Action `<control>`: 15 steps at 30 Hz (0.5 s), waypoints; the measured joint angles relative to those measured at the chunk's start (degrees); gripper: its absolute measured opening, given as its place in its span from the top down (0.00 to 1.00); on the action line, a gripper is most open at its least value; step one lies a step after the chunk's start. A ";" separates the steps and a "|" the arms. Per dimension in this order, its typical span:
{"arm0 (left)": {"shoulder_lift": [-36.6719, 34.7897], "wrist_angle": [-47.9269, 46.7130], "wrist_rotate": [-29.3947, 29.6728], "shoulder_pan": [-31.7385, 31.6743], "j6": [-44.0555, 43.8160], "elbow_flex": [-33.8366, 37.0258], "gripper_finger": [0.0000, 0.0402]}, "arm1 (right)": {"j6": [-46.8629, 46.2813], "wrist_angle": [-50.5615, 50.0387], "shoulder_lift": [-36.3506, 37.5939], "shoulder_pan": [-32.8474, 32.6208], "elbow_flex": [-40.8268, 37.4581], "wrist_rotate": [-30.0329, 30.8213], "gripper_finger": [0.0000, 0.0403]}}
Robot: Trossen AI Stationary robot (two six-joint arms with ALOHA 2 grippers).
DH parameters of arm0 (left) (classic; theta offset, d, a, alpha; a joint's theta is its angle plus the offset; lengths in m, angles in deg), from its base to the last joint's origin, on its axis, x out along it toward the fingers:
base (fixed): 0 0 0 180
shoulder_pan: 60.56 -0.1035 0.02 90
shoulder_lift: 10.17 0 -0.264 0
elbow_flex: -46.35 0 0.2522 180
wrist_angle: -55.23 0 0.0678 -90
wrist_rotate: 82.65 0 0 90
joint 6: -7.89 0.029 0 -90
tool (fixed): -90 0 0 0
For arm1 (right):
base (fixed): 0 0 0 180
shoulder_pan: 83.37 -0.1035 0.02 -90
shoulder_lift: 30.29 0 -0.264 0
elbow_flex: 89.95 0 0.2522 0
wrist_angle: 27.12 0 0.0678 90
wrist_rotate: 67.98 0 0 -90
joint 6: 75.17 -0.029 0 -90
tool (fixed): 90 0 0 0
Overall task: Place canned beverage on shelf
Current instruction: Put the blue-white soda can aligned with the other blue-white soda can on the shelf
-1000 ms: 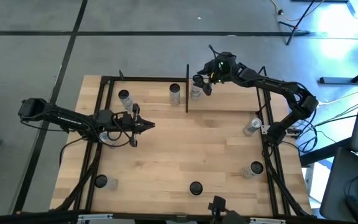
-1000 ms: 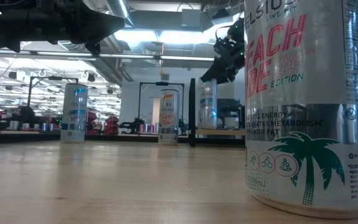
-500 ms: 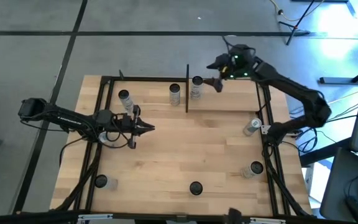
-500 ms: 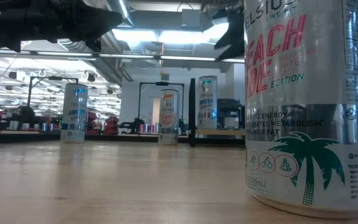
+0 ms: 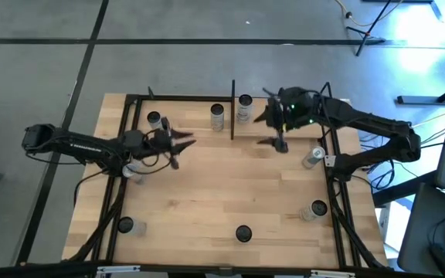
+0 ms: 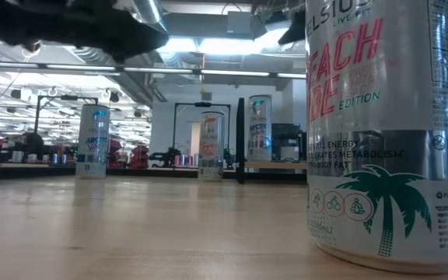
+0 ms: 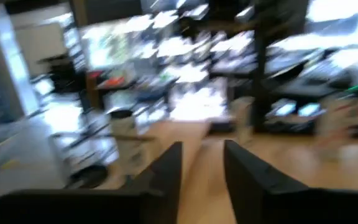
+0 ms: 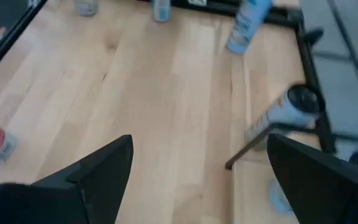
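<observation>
1 can [image 5: 244, 107] stands on the shelf [image 5: 284, 116], right of the post [image 5: 232, 108].

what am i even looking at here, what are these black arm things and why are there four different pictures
These are two robot arms at a wooden table, each ending in a two-finger gripper. One picture looks straight down from above, one sits at table height, and one camera rides on each wrist.

From above, the left gripper hovers near the back left; its fingers show a narrow gap. The right gripper hangs over the back right, fingers spread wide. Neither holds anything.

Drink cans stand around the table. One can stands on the shelf, a ledge along the back edge right of a black post. The big can in the table-height picture just stands close to that camera.
</observation>
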 joint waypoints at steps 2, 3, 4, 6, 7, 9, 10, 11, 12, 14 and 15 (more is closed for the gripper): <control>0.00 -11.85 2.13 -1.93 -0.94 -5.77 0.63 | 2.49 0.45 0.19 -1.55 0.02 0.13 0.14; 0.00 -18.65 2.63 -2.95 -2.31 -9.07 0.59 | 3.73 0.37 0.17 -2.02 0.04 0.13 0.14; 0.07 -25.11 2.73 -4.00 -4.44 -12.20 0.55 | 4.52 0.21 0.07 -2.15 0.02 0.10 0.15; 0.78 -36.67 2.52 -5.96 -8.18 -18.41 0.49 | 5.84 -0.21 0.04 -2.35 0.02 -0.80 0.16; 0.87 -42.45 2.50 -6.73 -9.59 -21.20 0.47 | 6.07 -0.43 0.06 -2.33 0.02 -1.41 0.17; 1.02 -52.62 3.63 -8.33 -12.51 -26.74 0.44 | 6.40 -0.52 0.11 -2.33 -0.34 -2.77 0.18; 1.43 -56.36 4.55 -9.08 -14.06 -29.28 0.43 | 6.32 -0.47 0.25 -2.33 -0.90 -3.21 0.19; 1.59 -60.21 5.36 -9.78 -15.69 -31.42 0.43 | 5.59 -0.63 0.68 -2.33 -1.78 -3.49 0.20; 1.66 -64.81 6.22 -10.42 -17.33 -33.05 0.43 | 4.72 -0.86 1.15 -2.34 -2.71 -3.66 0.21; 1.86 -71.14 7.41 -11.76 -20.45 -36.17 0.43 | 1.92 -0.78 2.58 -2.46 -4.94 -3.94 0.22; 1.90 -73.38 7.58 -12.30 -21.90 -37.62 0.43 | 0.25 -0.69 3.56 -2.46 -6.46 -4.25 0.22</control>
